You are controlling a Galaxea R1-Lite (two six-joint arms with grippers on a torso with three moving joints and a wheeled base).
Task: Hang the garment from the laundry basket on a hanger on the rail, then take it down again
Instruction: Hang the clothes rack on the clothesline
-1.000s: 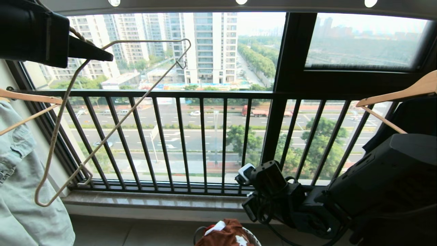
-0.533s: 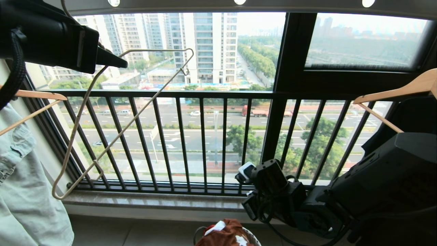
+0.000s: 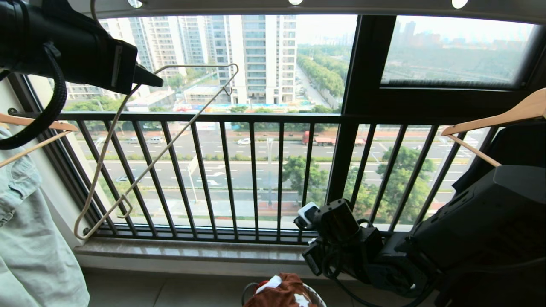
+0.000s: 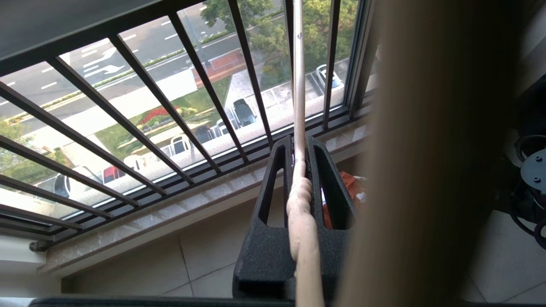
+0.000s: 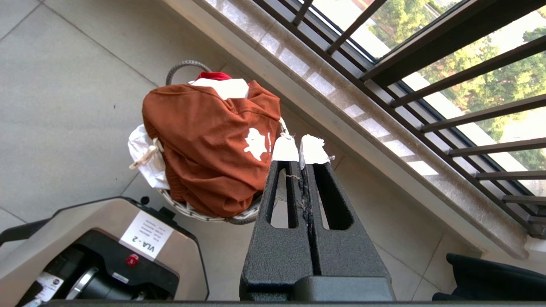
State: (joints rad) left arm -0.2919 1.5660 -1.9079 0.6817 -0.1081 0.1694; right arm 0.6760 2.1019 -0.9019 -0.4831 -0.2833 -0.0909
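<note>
While the left end effector [image 3: 149,79] is clamped on the twisted neck of the cream wire hanger [image 3: 140,140], holding it tilted in front of the black balustrade [image 3: 256,170] with its hook up at the perforated grey rail [image 3: 298,6], the step in hand is judged to be putting the empty hanger back on the rail. The rust-brown shorts [image 5: 209,145] remain heaped in the round laundry basket [image 5: 183,68] on the tiled floor [image 5: 64,85] below the sill. The right end effector [image 5: 298,149], jaws pressed together and empty, hangs just above the shorts. Next move: settle the hook on the rail, and part the left jaws to release the hanger.
</note>
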